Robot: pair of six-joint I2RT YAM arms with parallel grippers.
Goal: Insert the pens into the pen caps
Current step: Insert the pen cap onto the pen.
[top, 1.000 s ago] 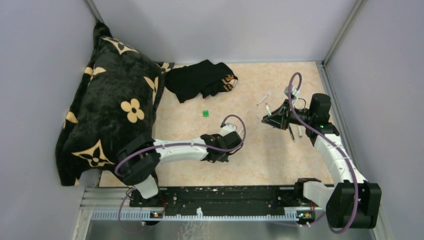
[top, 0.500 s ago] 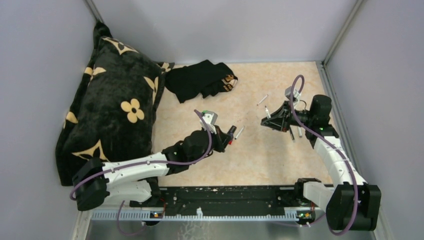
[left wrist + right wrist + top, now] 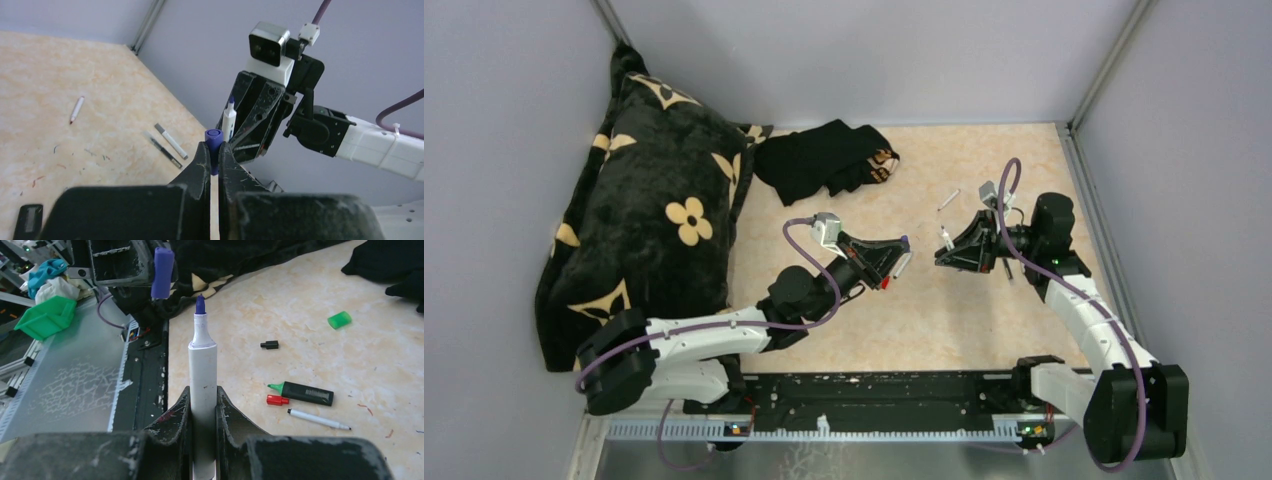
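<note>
My left gripper (image 3: 214, 151) is shut on a purple pen cap (image 3: 214, 139), held in the air with its open end facing down. Just beyond it my right gripper (image 3: 202, 396) is shut on a white-barrelled pen (image 3: 202, 365) with a purple tip. The tip points up, a short gap away from the purple cap. From above, the left gripper (image 3: 902, 258) and the right gripper (image 3: 946, 246) face each other over the middle of the table. On the table lie a green cap (image 3: 339, 319), a black cap (image 3: 269, 344) and a red cap (image 3: 276, 400).
A black marker with a green tip (image 3: 305, 393) and a thin white pen (image 3: 320, 419) lie beside the red cap. More pens (image 3: 171, 141) (image 3: 76, 109) lie on the table. A black cloth (image 3: 824, 158) and a flowered black cushion (image 3: 654, 210) fill the back left.
My left arm has risen off the table and swung right with the purple cap, and now points at the right gripper. The right gripper with its pen has shifted slightly left.
</note>
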